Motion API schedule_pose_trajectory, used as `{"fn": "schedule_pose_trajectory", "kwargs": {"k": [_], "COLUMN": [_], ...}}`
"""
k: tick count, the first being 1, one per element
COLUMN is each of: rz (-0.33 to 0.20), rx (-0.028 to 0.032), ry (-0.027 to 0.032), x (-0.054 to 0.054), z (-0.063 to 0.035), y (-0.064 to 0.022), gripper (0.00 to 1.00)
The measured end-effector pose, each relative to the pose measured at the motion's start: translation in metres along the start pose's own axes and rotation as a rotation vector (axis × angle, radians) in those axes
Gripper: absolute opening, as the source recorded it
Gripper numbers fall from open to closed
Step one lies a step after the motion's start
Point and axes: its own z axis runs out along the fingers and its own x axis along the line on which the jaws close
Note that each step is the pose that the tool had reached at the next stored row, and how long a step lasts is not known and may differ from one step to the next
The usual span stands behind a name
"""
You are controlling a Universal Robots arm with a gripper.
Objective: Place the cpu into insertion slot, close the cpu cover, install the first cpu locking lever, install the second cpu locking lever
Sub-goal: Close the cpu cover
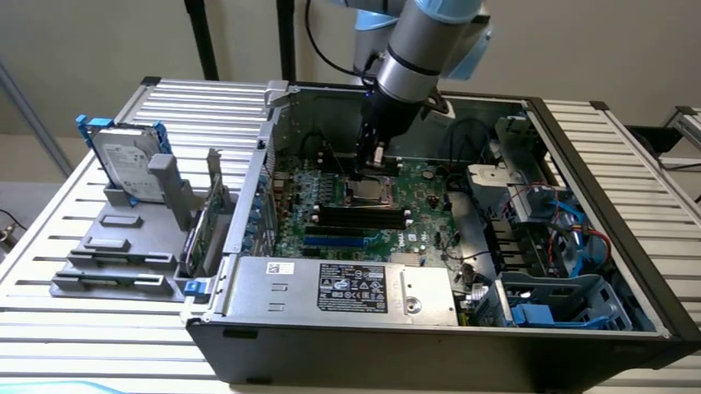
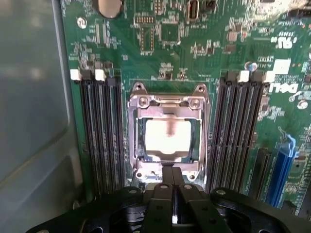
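Observation:
The cpu [image 2: 167, 136] lies flat in the insertion slot [image 2: 132, 145], its pale silver face showing through the window of the cpu cover [image 2: 167, 103]. The cover lies down over the chip. My gripper [image 2: 172, 171] is shut with nothing between its fingers. Its tips are at the middle of one edge of the cover; I cannot tell whether they touch it. In the exterior view the gripper [image 1: 373, 164] points down into the open computer case, just above the slot [image 1: 368, 191]. I cannot tell the locking levers from the socket's metal sides.
Long black memory slots [image 2: 99, 131] flank the socket on both sides, with a blue slot [image 2: 284, 165] beyond. The case wall [image 1: 263, 164], a silver power supply [image 1: 340, 287] and blue cables [image 1: 553, 222] surround the board. A hard drive [image 1: 126, 160] stands outside on a grey rack.

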Motion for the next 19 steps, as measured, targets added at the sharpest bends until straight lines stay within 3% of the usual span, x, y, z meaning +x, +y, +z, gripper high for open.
{"fn": "schedule_pose_trajectory", "kwargs": {"k": [3, 19], "rz": [0.000, -0.001], "rx": [0.0017, 0.0019], "ry": [-0.0002, 0.0003], "x": [-0.001, -0.004], "z": [0.0060, 0.0239], "y": [-0.0055, -0.0039], "gripper": [0.11, 0.11]}}
